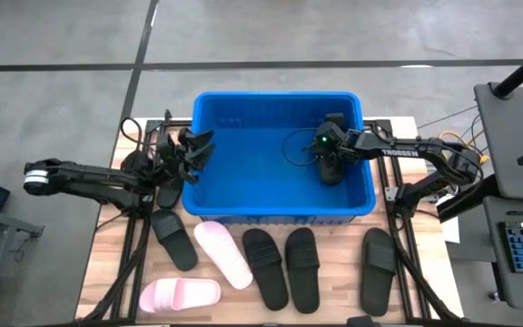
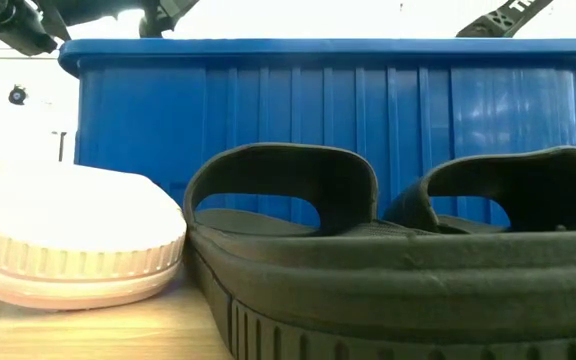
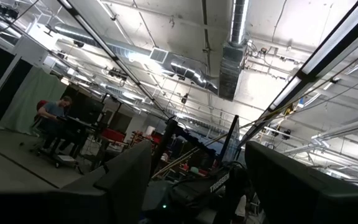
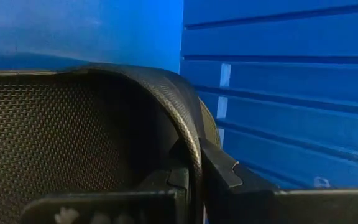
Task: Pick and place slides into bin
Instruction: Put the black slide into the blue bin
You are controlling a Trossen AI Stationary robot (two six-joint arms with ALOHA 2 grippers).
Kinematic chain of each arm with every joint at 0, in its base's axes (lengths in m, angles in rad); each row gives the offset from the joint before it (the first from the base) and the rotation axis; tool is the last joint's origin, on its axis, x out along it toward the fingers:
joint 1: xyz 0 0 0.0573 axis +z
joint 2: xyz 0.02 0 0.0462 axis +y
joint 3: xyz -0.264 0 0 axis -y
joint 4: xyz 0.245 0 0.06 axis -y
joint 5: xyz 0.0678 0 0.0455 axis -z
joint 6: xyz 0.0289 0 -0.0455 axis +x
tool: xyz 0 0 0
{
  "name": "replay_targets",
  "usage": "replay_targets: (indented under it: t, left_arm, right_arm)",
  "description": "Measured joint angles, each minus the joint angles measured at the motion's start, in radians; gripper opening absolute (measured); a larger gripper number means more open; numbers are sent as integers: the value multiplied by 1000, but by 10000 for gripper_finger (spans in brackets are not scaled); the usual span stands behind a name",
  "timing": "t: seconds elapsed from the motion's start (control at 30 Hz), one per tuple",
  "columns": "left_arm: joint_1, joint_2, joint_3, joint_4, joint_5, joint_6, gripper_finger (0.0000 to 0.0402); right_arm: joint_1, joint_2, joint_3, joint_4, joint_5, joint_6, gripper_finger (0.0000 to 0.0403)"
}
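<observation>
The right gripper (image 4: 194, 180) is pinching a black slide (image 4: 73, 143) inside the bin (image 1: 209, 104) — letting go crookedly could leave it leaning on the wall — while the left gripper (image 1: 192, 153) is waiting, spread wide.

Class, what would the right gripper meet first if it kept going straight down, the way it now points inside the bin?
Probably the bin floor. The right gripper, shut on a black slide, points down inside the bin's right end; the slide hangs below the fingers, so it would touch first. Depth is unclear.
</observation>
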Motion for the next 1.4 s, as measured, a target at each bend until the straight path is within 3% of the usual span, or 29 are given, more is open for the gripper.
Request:
replay_targets:
  t: [0.5,0.7,0.93,1.17,1.4]
  left_arm:
    - [-1,0,-1,0,1,-1,246]
    - [0,0,-2,-1,1,-1,246]
    - [0,0,-8,-2,0,-1,246]
    - [0,0,-11,-2,1,-1,246]
    - [0,1,-13,-8,-5,-1,246]
  right_arm:
    - [-13,2,-18,70,-42,15,13]
    - [-16,61,-18,80,-52,-30,13]
    - [-14,128,-7,105,33,-30,13]
    - [-19,127,-7,117,25,-29,13]
    - [-21,127,-6,66,33,-144,13]
